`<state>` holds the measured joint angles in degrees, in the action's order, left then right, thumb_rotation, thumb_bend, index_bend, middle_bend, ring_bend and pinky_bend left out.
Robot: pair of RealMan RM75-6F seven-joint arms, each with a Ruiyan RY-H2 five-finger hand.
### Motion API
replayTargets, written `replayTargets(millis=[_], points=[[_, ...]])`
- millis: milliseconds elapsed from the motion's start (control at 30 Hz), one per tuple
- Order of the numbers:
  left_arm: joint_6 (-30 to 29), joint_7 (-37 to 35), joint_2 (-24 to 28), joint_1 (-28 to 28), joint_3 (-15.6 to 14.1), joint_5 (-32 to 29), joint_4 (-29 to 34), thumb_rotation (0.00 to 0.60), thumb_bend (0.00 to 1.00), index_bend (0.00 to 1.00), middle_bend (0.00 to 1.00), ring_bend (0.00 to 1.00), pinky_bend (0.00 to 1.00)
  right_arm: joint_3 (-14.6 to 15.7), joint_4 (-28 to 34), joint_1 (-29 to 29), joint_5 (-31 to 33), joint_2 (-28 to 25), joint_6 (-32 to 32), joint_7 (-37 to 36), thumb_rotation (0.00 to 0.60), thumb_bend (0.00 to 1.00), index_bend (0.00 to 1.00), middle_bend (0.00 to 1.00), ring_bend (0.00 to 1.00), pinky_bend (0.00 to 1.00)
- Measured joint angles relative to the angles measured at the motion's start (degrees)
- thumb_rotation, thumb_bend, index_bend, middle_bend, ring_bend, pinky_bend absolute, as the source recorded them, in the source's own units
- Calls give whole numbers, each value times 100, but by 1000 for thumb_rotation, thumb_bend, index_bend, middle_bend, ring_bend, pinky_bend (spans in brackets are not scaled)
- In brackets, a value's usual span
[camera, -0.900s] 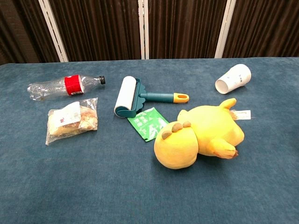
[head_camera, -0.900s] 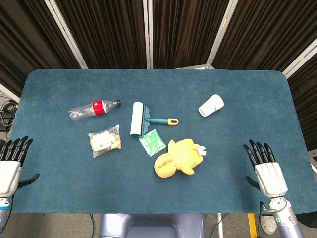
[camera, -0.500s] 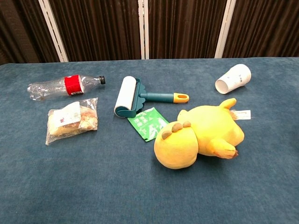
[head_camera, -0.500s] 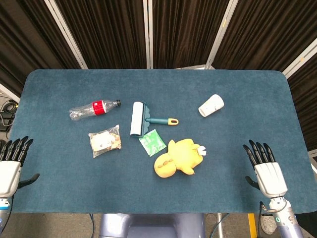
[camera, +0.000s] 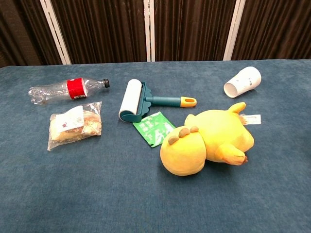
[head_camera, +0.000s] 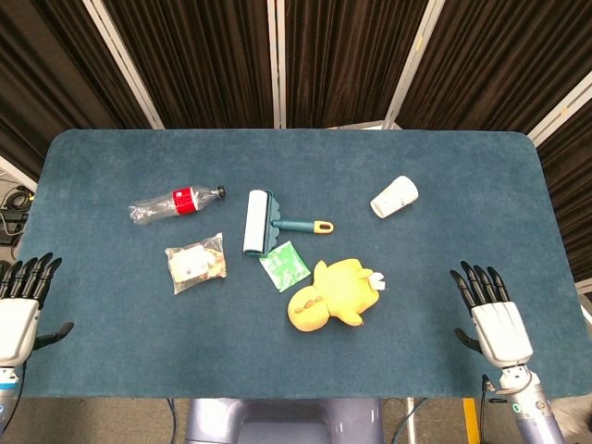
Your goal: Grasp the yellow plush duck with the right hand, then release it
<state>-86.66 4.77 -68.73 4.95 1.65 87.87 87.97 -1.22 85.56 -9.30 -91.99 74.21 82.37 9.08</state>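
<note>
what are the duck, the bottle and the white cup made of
The duck looks like soft yellow plush: matte, fuzzy, rounded, with a sewn fabric tag. The bottle seems thin clear plastic, see-through and crumpled, with a red label. The cup lying on its side appears to be white paper with a dull finish, though thin plastic is possible.

White-backed right hand (head_camera: 495,319), slim black fingers (head_camera: 474,283)
</note>
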Motion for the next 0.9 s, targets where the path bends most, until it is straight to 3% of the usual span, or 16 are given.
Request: replayTargets(millis=[167, 433, 900], points=[[-22, 19, -13, -6, 23, -26, -4, 600, 103, 0, 0, 0, 0, 7, -161, -128, -227, 58, -7, -287, 600, 696, 0, 0, 0, 0], [98, 89, -61, 37, 42, -116, -48, 600, 104, 0, 0, 0, 0, -34, -903, -552, -762, 359, 45, -917, 600, 988, 0, 0, 0, 0], [326, 75, -122, 125, 163, -419, -193, 600, 103, 0, 0, 0, 0, -38, -1327, -1326, -1348, 1043, -181, -1236, 600, 1000, 0, 0, 0, 0]])
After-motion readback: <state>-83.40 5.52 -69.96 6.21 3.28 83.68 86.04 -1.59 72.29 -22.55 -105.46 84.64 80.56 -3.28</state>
